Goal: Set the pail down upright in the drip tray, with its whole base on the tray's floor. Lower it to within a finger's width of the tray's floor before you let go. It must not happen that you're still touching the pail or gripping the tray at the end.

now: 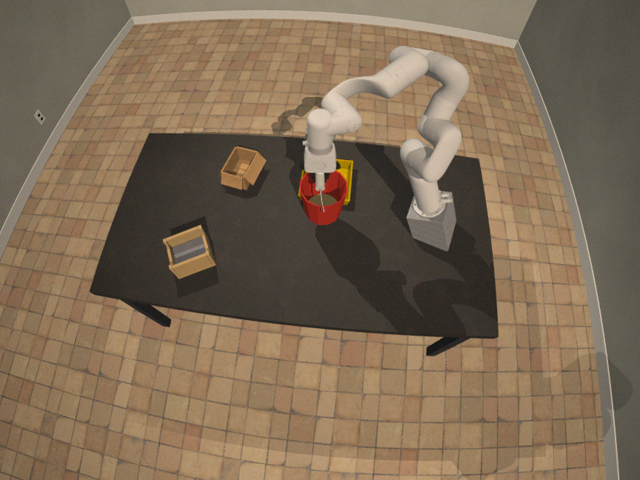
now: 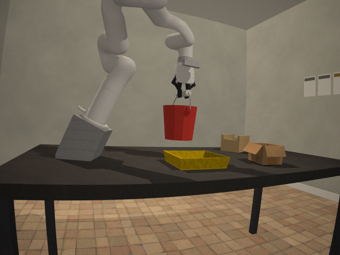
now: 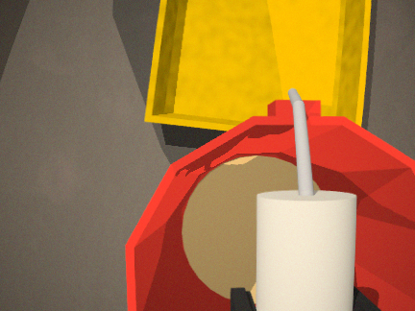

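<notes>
Grey-green walls [image 2: 54,68], tan brick-tiled floor [image 1: 310,403], black table [image 2: 109,175], perhaps paper sheets [image 2: 309,86] on the side wall.

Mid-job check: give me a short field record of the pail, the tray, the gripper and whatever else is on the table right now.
pail: red pail, upright, hanging in the air by its wire handle
gripper: gripper shut on the handle's pale grip
tray: yellow drip tray on the black table, nothing in it
pail vs tray: well above the tray's rim; wrist view shows it only partly over the tray, toward one edge
other items: two cardboard boxes, apart from the tray
arm base: grey pedestal on the table
</notes>
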Action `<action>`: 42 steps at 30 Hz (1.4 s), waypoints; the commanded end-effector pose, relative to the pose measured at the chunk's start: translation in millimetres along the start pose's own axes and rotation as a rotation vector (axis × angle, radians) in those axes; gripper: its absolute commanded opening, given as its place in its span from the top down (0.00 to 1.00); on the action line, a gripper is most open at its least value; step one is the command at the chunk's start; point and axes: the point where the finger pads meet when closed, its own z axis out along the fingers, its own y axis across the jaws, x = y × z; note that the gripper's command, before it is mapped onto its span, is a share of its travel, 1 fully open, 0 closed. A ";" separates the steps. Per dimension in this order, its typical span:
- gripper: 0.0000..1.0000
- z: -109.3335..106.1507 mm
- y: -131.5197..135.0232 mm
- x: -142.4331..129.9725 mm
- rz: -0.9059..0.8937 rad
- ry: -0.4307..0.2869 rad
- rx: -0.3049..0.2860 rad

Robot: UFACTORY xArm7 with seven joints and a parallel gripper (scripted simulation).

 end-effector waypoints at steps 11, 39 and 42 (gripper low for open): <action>1.00 -1.7 2.9 40.7 0.000 -0.001 0.005; 1.00 -1.6 10.7 117.5 0.000 -0.001 0.005; 1.00 -1.6 11.2 122.5 0.000 -0.001 0.005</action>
